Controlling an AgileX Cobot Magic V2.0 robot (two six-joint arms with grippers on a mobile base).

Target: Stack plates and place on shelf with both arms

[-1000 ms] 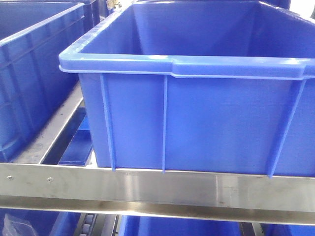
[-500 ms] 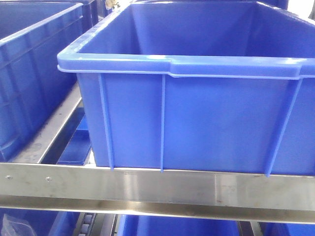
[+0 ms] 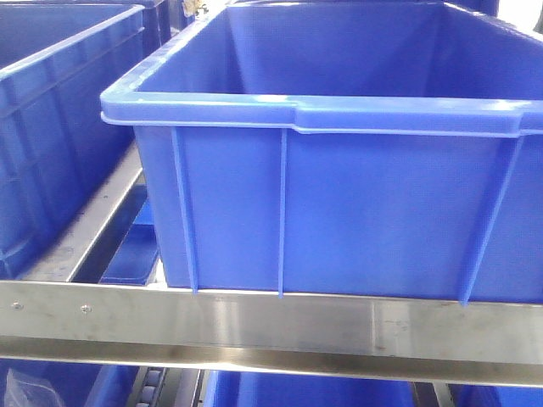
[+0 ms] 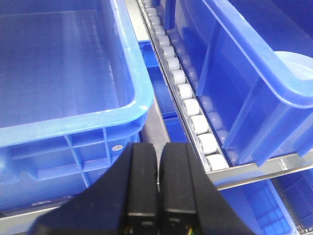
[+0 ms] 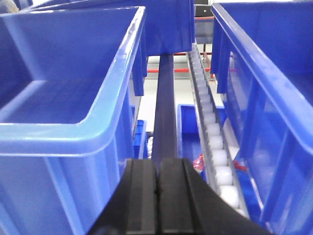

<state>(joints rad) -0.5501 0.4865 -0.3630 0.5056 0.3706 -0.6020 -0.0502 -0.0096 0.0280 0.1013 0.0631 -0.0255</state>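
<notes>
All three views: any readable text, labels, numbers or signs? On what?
None readable.
Blue bin walls and rim in the front view: plain, no label.
Steel shelf rail: bare metal, screws only.
Left gripper and right gripper: plain black, no markings.
Dark screen-like object far back in the right wrist view: too small to read.

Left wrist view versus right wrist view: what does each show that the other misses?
Only the left wrist view shows a pale plate lying inside the blue bin on its right, plus the shut left tool. Only the right wrist view shows the shut right tool, an empty-looking blue crate on its left and something red below the rack. Both show blue bins either side of a white roller track.
</notes>
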